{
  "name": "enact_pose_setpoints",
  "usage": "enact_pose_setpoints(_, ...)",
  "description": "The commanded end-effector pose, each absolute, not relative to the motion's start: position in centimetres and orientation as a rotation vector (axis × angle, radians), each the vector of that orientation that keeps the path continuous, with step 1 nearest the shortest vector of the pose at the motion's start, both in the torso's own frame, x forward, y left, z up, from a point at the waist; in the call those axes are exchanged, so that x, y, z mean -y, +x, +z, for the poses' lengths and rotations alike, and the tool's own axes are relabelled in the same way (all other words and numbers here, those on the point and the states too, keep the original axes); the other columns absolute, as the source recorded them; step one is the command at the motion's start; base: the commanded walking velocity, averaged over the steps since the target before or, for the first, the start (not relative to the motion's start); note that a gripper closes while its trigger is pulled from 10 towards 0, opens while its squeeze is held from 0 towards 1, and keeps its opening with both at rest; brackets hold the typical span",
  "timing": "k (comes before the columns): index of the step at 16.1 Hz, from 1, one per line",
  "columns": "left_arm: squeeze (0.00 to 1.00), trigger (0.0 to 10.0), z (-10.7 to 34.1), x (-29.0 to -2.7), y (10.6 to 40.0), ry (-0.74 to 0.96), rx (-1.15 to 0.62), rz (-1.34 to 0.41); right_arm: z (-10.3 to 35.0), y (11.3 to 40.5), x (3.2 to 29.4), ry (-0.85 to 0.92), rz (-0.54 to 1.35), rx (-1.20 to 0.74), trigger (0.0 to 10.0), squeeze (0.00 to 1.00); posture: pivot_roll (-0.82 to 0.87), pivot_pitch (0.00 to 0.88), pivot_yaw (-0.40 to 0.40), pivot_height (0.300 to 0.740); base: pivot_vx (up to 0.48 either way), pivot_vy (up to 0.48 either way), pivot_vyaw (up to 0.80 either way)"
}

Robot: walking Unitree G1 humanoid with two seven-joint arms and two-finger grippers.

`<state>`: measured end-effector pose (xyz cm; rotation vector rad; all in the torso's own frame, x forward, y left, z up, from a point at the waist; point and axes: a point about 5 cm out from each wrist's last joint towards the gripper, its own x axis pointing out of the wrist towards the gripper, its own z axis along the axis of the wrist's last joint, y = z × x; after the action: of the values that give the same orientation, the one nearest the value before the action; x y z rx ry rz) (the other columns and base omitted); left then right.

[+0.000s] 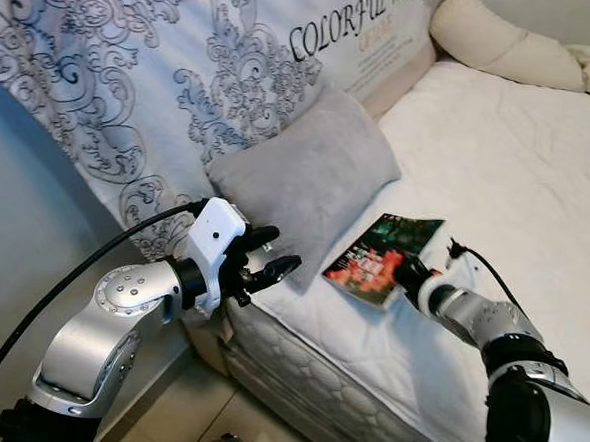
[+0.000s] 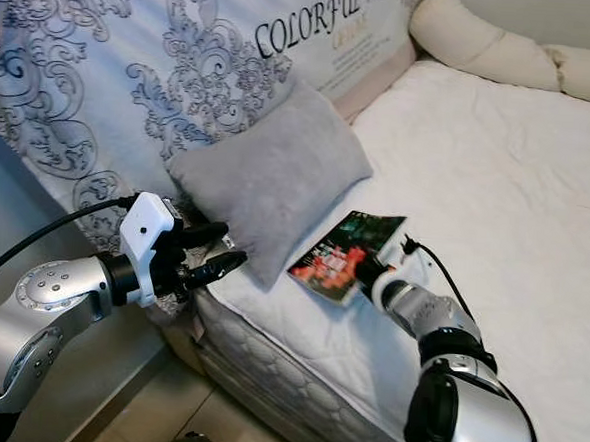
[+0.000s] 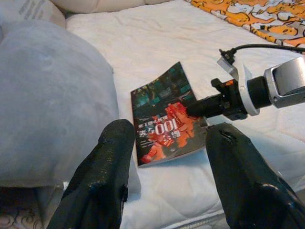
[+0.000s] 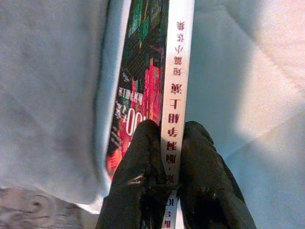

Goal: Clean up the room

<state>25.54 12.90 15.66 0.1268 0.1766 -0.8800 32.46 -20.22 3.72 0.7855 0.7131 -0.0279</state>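
Head views: book (image 1: 384,258) with dark green and red cover held tilted, its spine edge raised off the white mattress (image 1: 518,175), near the bed's front edge, just beside the lower corner of a grey pillow (image 1: 303,176). Pillow propped against a patterned headboard cover (image 1: 104,59) printed with grey scrollwork and the word "COLORFUL". Cream bolster (image 1: 506,49) at the far end of the bed. Right gripper (image 1: 409,275) reaching in from the right, black fingers closed on the book's near right edge — a black cable looping above the wrist. Left gripper (image 1: 273,260) held off the bed's corner, below the pillow, fingers spread, touching nothing. Tiled floor (image 1: 204,406) visible under the left arm.

Left wrist view: two black fingers (image 3: 102,176) wide apart in the foreground, nothing between them. Book (image 3: 164,121) held tilted beyond them over the mattress, large "100" legible on the cover, grey pillow (image 3: 47,95) beside it. Right gripper (image 3: 190,108) lying across the cover at the spine-side edge. Orange patterned fabric (image 3: 248,14) at the far edge of the bed.

Right wrist view: fingers (image 4: 138,186) pinching the book's white spine (image 4: 178,71) — one pad on the cover side, one on the mattress side. Red characters running along the spine. Pillow (image 4: 47,95) touching the book's far edge.
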Motion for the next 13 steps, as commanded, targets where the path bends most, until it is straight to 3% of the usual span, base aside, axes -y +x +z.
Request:
enact_pose_setpoints(1, 0.25, 10.0, 16.1, -12.6, 25.6, 0.142, -0.169, -0.903, 4.2, 32.9, 20.7, 0.721, -0.021, -0.681, 10.0, 0.0, 0.06, 0.0, 0.08, 0.74, 0.0, 0.0, 0.0)
enact_pose_setpoints(9, 0.25, 10.0, 16.2, -12.0, 25.6, 0.137, -0.184, -0.956, 5.0, 34.0, 19.8, 0.593, 0.028, -0.631, 10.0, 0.0, 0.07, 0.004, 0.084, 0.74, 0.0, 0.0, 0.0)
enact_pose_setpoints(10, 0.25, 10.0, 16.2, -12.0, 25.6, 0.139, -0.187, -0.962, 5.1, 34.1, 19.8, 0.574, 0.033, -0.627, 10.0, 0.04, 0.08, 0.004, 0.084, 0.74, 0.0, 0.0, 0.0)
enact_pose_setpoints(11, 0.25, 10.0, 16.2, -11.9, 25.5, 0.141, -0.191, -0.969, 5.6, 34.4, 20.1, 0.545, 0.035, -0.623, 10.0, 1.0, 0.08, 0.003, 0.082, 0.74, 0.0, 0.0, 0.0)
enact_pose_setpoints(13, 0.25, 10.0, 16.1, -11.9, 25.3, 0.14, -0.194, -0.973, 5.7, 34.5, 20.3, 0.528, 0.04, -0.638, 10.0, 1.0, 0.08, 0.002, 0.078, 0.74, 0.0, 0.0, 0.0)
